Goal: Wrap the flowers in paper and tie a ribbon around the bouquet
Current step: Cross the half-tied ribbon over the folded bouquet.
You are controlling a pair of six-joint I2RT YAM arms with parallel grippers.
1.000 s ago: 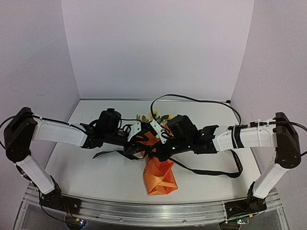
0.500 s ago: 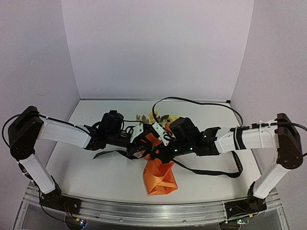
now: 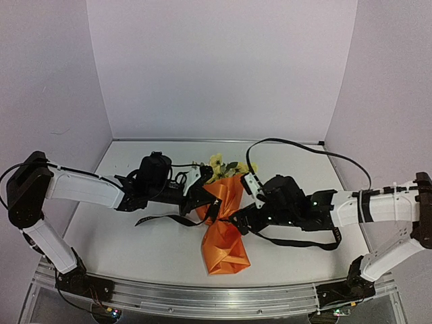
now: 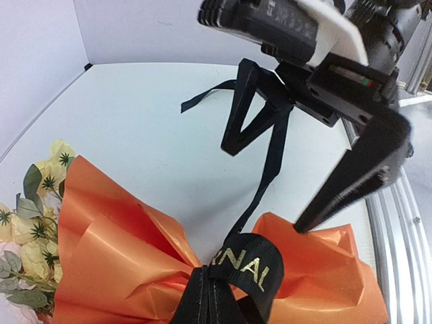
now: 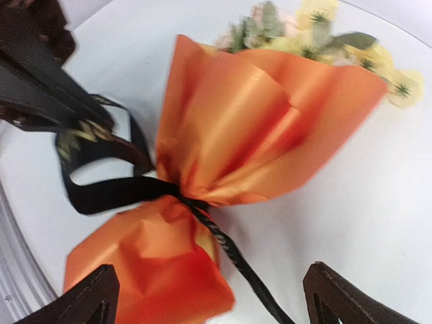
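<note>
The bouquet lies mid-table, its orange paper (image 3: 226, 236) pinched at the waist and the yellow flowers (image 3: 219, 164) poking out at the far end. The black ribbon (image 3: 160, 219) circles that waist, and its tails trail left and right over the table. My left gripper (image 3: 210, 206) is shut on a lettered loop of ribbon (image 4: 255, 268) at the waist, above the paper (image 4: 115, 243). My right gripper (image 3: 244, 217) stands open just right of the waist, with a ribbon tail loose between its fingers (image 5: 91, 300). In the right wrist view the ribbon (image 5: 121, 190) crosses the paper (image 5: 250, 128) below the flowers (image 5: 317, 27).
White walls (image 3: 223, 67) close in the back and both sides. A metal rail (image 3: 202, 297) runs along the near edge. A black cable (image 3: 304, 145) arcs over the table behind my right arm. One ribbon tail (image 3: 304, 241) lies under the right forearm.
My right gripper has let go, opened wide and drawn back to the right of the bouquet. My left gripper has closed on the ribbon loop at the waist.
</note>
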